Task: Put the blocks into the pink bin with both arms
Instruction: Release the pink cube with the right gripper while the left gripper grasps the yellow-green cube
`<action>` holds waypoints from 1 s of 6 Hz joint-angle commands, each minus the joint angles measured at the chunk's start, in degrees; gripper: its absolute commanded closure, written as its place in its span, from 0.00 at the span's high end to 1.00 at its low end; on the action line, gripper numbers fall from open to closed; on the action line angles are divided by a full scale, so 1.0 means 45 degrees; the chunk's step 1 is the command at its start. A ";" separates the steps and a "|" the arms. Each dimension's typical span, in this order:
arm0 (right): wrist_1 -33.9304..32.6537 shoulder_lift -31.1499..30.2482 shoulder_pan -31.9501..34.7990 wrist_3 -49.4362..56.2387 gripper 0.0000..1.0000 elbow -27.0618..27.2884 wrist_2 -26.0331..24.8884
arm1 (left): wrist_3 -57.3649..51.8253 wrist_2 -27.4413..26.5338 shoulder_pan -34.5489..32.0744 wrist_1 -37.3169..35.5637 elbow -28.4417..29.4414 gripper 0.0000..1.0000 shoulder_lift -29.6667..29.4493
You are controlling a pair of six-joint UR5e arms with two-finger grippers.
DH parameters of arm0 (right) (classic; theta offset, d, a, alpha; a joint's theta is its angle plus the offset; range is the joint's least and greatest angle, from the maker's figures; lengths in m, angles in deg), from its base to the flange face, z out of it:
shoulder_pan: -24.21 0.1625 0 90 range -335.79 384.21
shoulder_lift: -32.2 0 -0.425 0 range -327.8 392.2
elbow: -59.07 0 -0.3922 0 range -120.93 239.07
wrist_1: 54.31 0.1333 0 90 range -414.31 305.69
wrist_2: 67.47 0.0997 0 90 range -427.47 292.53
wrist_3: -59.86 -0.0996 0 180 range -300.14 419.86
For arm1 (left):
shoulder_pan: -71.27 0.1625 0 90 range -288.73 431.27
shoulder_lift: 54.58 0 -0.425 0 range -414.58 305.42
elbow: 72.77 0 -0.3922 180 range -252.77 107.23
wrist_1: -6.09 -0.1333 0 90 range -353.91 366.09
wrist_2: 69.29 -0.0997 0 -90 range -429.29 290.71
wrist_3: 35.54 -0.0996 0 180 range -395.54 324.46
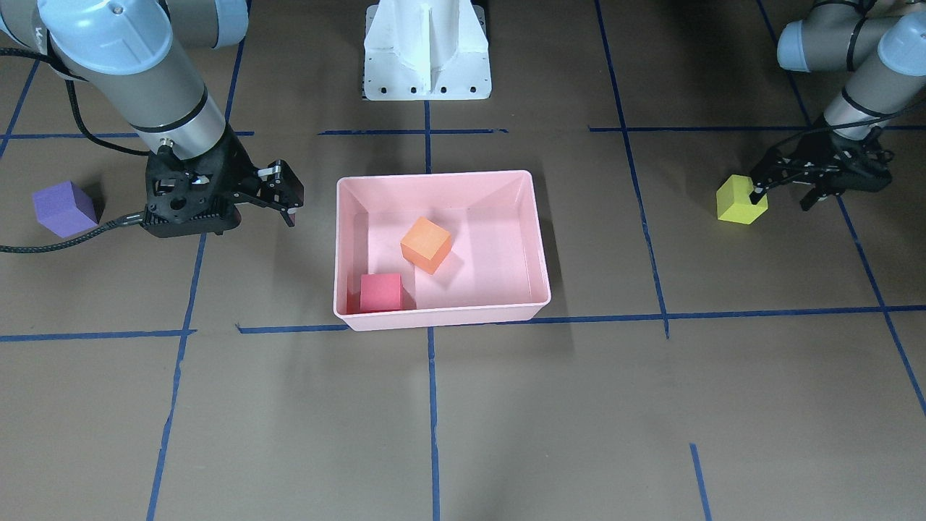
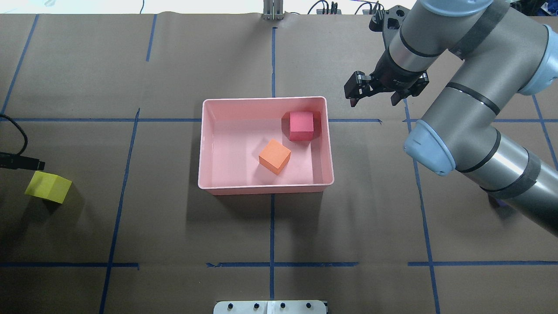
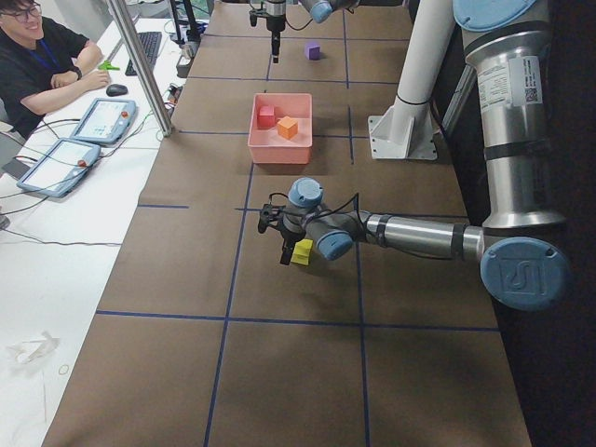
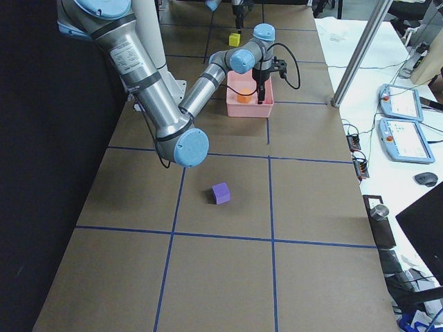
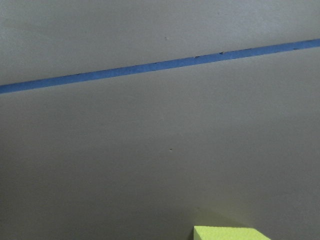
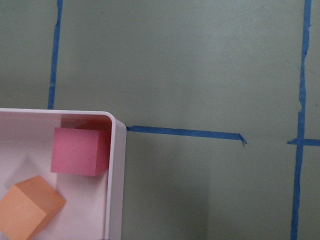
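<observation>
The pink bin (image 1: 441,176) (image 2: 261,99) stands mid-table and holds the red block (image 1: 380,292) (image 2: 301,125) and the orange block (image 1: 426,244) (image 2: 274,156). My right gripper (image 1: 286,195) (image 2: 373,101) is open and empty, just outside the bin's far right corner in the overhead view. The purple block (image 1: 64,208) (image 4: 221,193) lies on the table beyond that arm. My left gripper (image 1: 783,197) is open, one fingertip at the edge of the yellow-green block (image 1: 740,200) (image 2: 48,186), which sits on the table outside the jaws. The block's top shows in the left wrist view (image 5: 227,233).
The white pedestal base (image 1: 427,51) stands at the robot's side of the table. Blue tape lines cross the brown table cover. An operator (image 3: 37,56) sits at a side desk with tablets (image 3: 98,119) and a metal post (image 3: 140,65).
</observation>
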 commanded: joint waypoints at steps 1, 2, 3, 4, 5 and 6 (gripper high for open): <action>0.0020 -0.0183 0.0010 0.0010 1.00 0.0009 0.0001 | 0.0538 -0.0129 0.1109 0.0002 0.0121 1.00 -0.0026; 0.0039 -0.0282 0.0010 0.0010 1.00 0.0028 0.0001 | 0.0558 -0.0129 0.1423 -0.0017 0.0297 1.00 -0.0026; 0.0040 -0.0283 0.0010 0.0010 1.00 0.0028 0.0001 | 0.0558 -0.0129 0.1503 -0.0017 0.0628 1.00 -0.0181; 0.0078 -0.0418 0.0010 0.0010 1.00 0.0067 0.0001 | 0.0558 -0.0110 0.1659 -0.0017 0.1211 0.77 -0.0724; 0.0098 -0.0458 0.0030 0.0030 1.00 0.0087 0.0001 | 0.0539 0.0045 0.1660 -0.0210 0.1255 0.47 -0.0923; 0.0117 -0.0497 0.0088 0.0301 1.00 0.0087 0.0001 | 0.0539 0.0511 0.1602 -0.1527 0.0405 0.40 -0.1234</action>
